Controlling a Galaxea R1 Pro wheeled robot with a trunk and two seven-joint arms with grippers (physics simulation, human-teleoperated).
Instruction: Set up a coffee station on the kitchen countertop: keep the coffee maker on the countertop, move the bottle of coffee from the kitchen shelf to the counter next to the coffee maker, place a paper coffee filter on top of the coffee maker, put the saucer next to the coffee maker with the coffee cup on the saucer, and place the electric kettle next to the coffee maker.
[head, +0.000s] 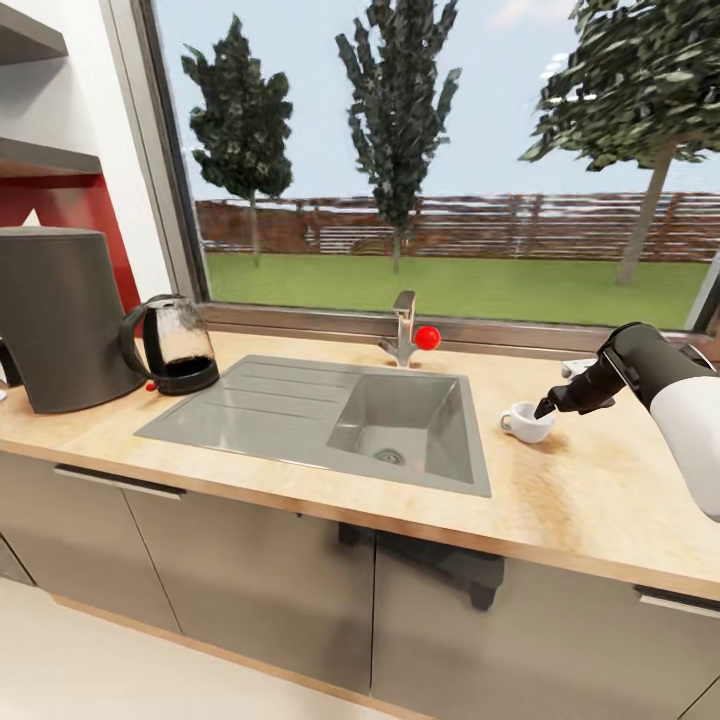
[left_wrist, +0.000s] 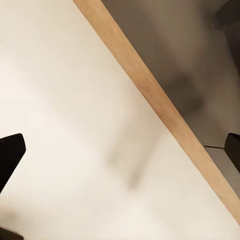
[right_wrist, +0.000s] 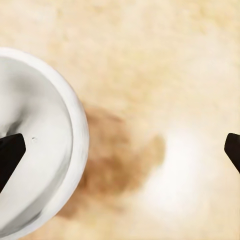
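The white coffee cup (head: 523, 423) stands on the light wood kitchen countertop (head: 560, 490), right of the sink. My right gripper (head: 546, 407) hangs open just over its right rim. In the right wrist view the coffee cup (right_wrist: 40, 150) is close up, with one fingertip (right_wrist: 10, 156) over its bowl and the other over bare wood; the right gripper (right_wrist: 120, 152) straddles the rim. The dark coffee maker (head: 55, 315) stands at far left, the see-through electric kettle (head: 177, 345) beside it. My left gripper (left_wrist: 120, 152) is open over the floor. Two dark wall shelves (head: 35, 158) show at upper left.
A steel sink (head: 300, 415) with a drainboard fills the counter's middle, and its tap (head: 403, 330) has a red knob. A small pale object (head: 578, 367) lies behind my right gripper, too hidden to name. A large window backs the counter. Grey cabinet fronts (head: 250, 580) stand below.
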